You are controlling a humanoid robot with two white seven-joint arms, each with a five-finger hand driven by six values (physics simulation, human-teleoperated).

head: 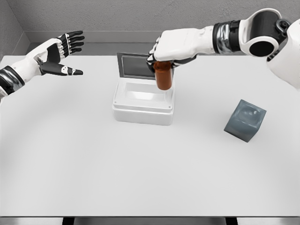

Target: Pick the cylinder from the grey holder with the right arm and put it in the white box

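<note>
Two hands: we see both in the head view, the right hand (171, 47) working, the left hand (63, 54) idle.
Right fingers: we find them curled tightly around the top of the cylinder (164, 75), gripping it from above.
Cylinder: brown-orange, upright, hanging from the grip over the right rear part of the white box (143, 112); its upper end is hidden inside the hand, so we cannot make out the cap.
Contact: we cannot tell whether the cylinder's base touches the box floor or hangs just above it.
White box: open, with its dark lid (133, 65) standing up at the back; hand and cylinder cover the lid's right edge.
Left fingers: spread and relaxed, holding nothing, above the desk's (70, 164) far left corner.
Grey holder: a tilted cube (244, 120) to our right, well apart from the box.
Right arm: its shoulder is cut off by the picture's edge.
</note>
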